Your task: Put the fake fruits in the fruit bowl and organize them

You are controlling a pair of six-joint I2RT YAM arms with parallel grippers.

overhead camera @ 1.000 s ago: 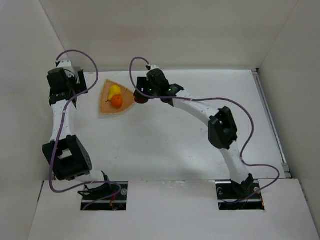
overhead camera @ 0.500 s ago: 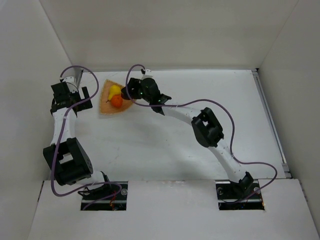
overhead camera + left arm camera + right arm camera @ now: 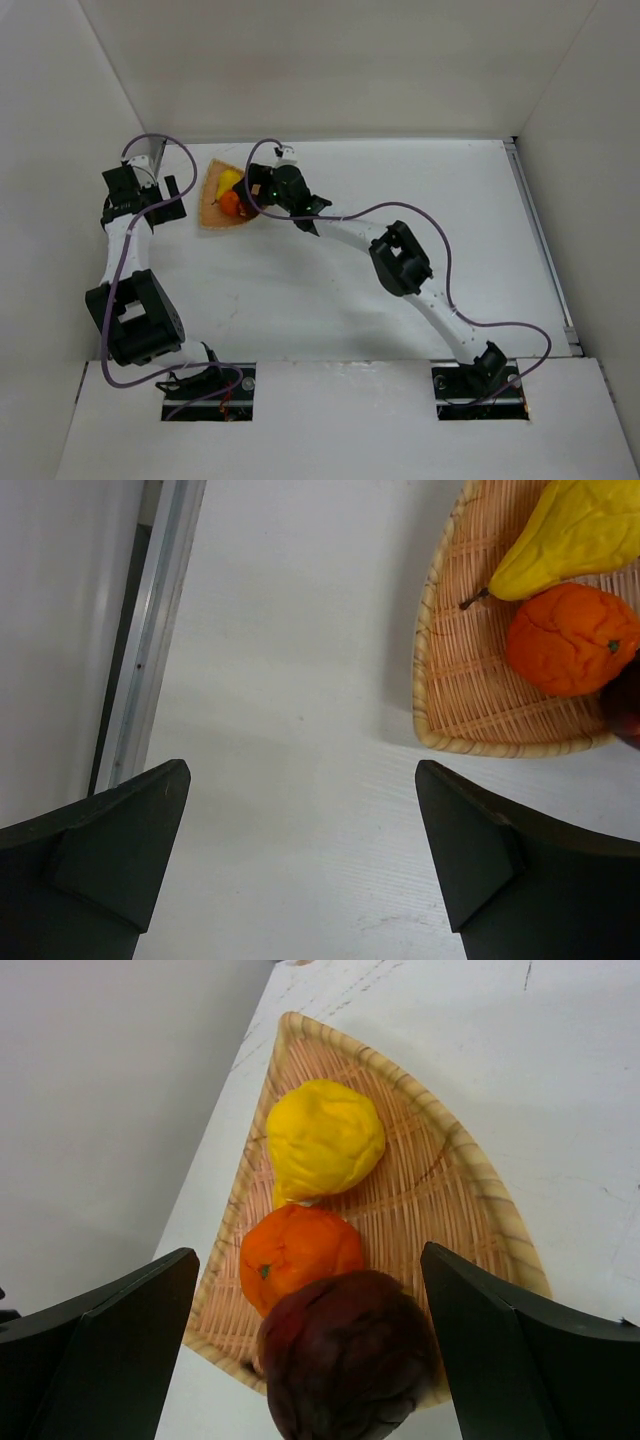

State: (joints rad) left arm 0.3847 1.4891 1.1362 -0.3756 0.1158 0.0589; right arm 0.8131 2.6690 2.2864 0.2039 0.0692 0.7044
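Fruit bowl (image 3: pixel 470 1175): woven tan wicker, fan-shaped | holds lumpy yellow pear (image 3: pixel 325 1138), pebbled orange (image 3: pixel 300 1250), matte dark-red apple (image 3: pixel 345 1355) at near rim, between wide-spread fingers of right gripper (image 3: pixel 308 1250) | left gripper (image 3: pixel 302 770) spread, beside bowl.

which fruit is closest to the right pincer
The dark red-brown apple, lying between the open fingers of the right pincer at the bowl's edge; the orange and yellow pear sit farther in.

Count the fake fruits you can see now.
3. The yellow pear lies toward the narrow end of the woven bowl, the orange mid-bowl beside it, the dark red apple at the wide rim between the open fingers of the right gripper. None appears hidden.
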